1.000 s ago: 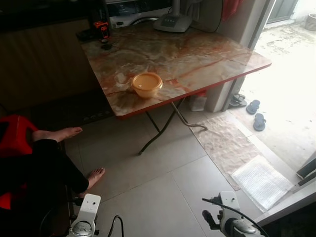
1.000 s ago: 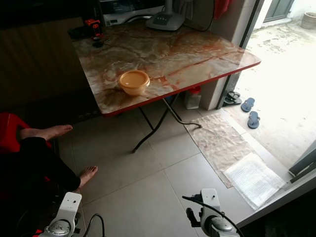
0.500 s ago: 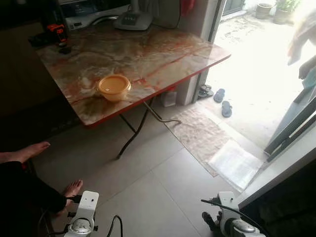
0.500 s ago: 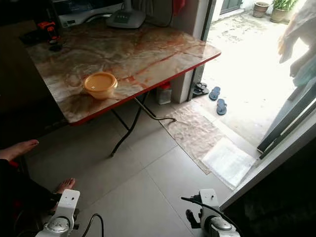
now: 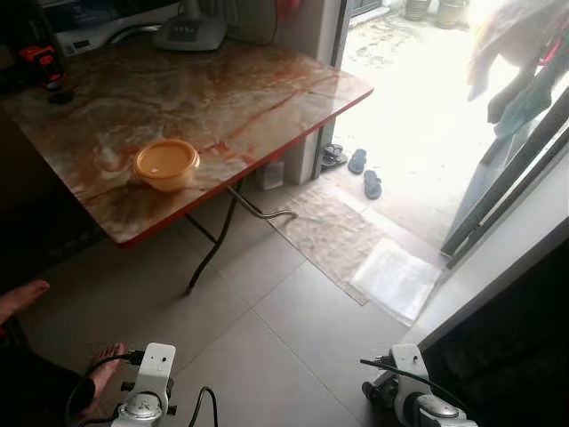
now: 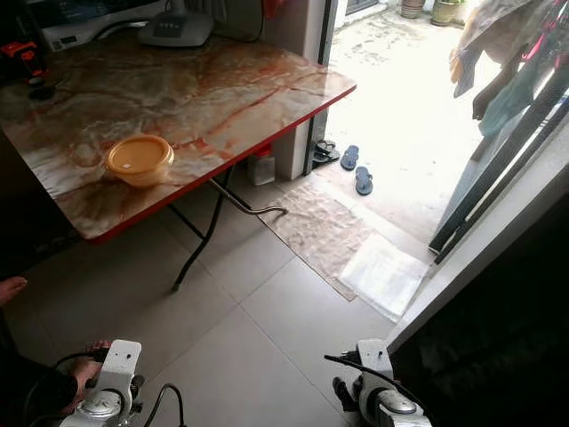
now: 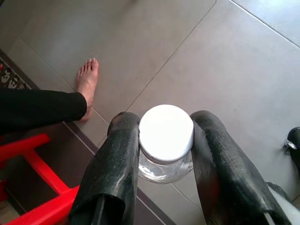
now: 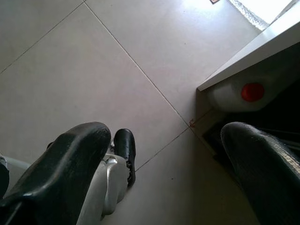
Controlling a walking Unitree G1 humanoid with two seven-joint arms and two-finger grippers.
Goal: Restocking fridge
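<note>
The whole scene has slid leftward across the head views since a second ago, which is the camera turning right: the doorway and hanging clothes are now showing, while the things themselves are lying as they were. The left gripper (image 7: 164,154) is hanging low over the grey tiled floor (image 5: 293,329), its two long black fingers (image 7: 115,164) closed against either side of one clear glass jar with a white screw lid (image 7: 166,133), which is sitting between their tips. Below and beside that gripper, one bare foot of a seated person (image 7: 87,84) is resting on the tiles, next to a red plastic stool (image 7: 33,206). The right gripper (image 8: 164,154) is hanging with its fingers spread wide and nothing between them. Well ahead of both grippers, one marble-patterned folding table with a red edge (image 5: 267,98) is carrying one round orange lidded bowl (image 5: 166,164), and two blue sandals (image 5: 364,173) are lying by the doorway.
</note>
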